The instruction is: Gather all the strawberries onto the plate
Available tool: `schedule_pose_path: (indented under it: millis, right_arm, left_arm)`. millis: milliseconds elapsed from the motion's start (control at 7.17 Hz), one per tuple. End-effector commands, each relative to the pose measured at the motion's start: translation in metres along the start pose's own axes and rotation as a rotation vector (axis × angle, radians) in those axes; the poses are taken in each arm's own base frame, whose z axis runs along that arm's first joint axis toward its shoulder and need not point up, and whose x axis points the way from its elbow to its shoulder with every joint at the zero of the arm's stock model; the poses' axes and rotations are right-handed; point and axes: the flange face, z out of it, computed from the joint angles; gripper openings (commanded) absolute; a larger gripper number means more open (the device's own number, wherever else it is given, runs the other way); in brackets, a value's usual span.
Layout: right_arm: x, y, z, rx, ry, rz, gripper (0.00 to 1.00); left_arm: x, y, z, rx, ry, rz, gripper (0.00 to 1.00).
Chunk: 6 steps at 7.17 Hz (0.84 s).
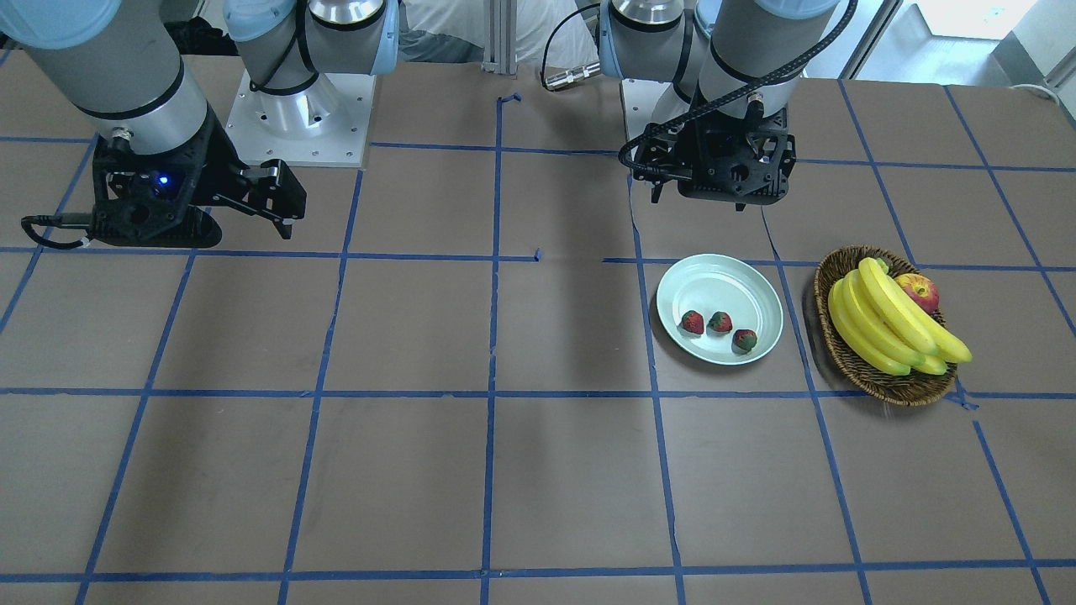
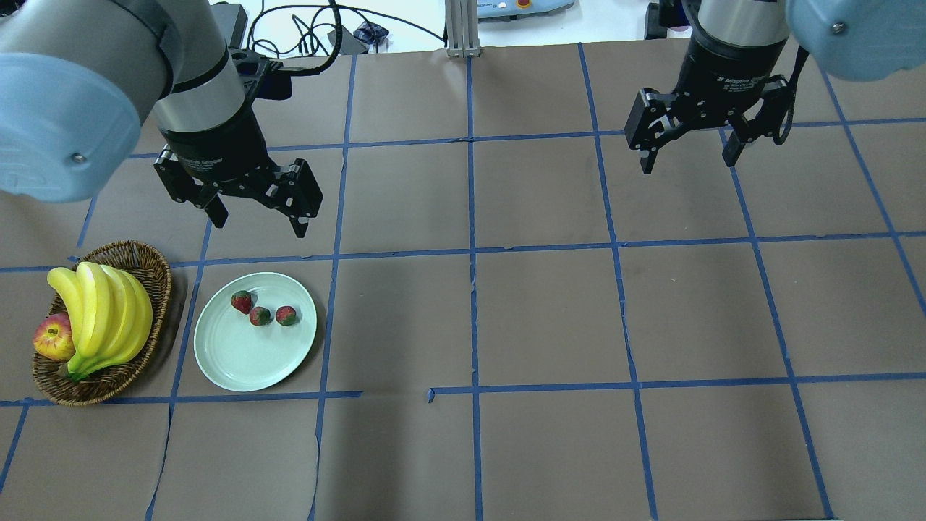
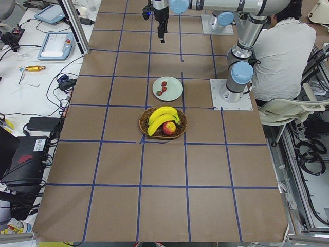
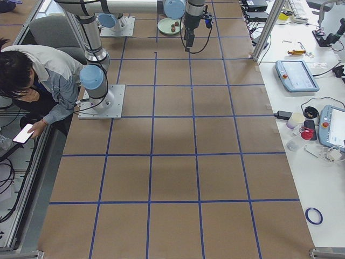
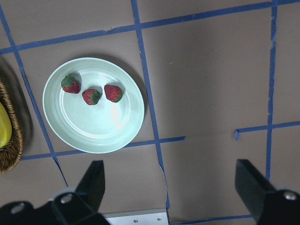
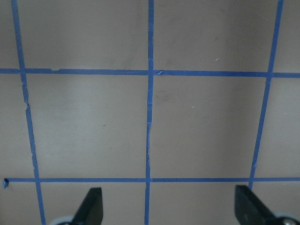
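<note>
Strawberries: three, all lying inside the plate in a loose row across its 11-to-1 o'clock part as the overhead view is showing it. None is resting on the rim.
Plate: sitting flat on the surface, toward its 9 o'clock side.
Left fingers: spreading wide and holding nothing. They are hanging above the surface just beyond the plate's 12 o'clock edge.
Right fingers: spreading wide and empty, hanging well apart from the plate, out toward 2 o'clock.
Basket: standing just beside the plate at 9 o'clock, carrying bananas and an apple. It is not part of the collection.
Step in hand: judging it a closing check, since no view is showing a loose strawberry and the collecting is looking finished.
Doing it well: keeping both sets of fingers high and off the rim. Any withdrawal is best going upward and toward 12 o'clock, never sweeping across the plate. The left wrist view is framing all three for the count.
Risk: the strawberries are looking small and round, so a nudged plate could be sending one rolling out.
</note>
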Motion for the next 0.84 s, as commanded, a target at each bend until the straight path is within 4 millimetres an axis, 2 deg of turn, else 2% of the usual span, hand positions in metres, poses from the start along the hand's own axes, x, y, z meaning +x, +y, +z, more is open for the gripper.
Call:
schedule_pose_path:
  millis: [0, 279, 698]
  right_arm:
    - [-0.002, 0.002, -0.003, 0.018, -0.015, 0.004, 1.00]
    - [-0.003, 0.006, -0.006, 0.018, -0.012, 0.001, 1.00]
    - [-0.007, 0.010, -0.009, 0.021, -0.009, -0.009, 1.00]
  left_arm:
    - [-0.002, 0.001, 0.000, -0.003, -0.012, -0.032, 1.00]
    - [-0.003, -0.006, -0.006, 0.057, 0.044, -0.059, 1.00]
    - [0.002, -0.010, 0.001, 0.058, 0.071, -0.057, 1.00]
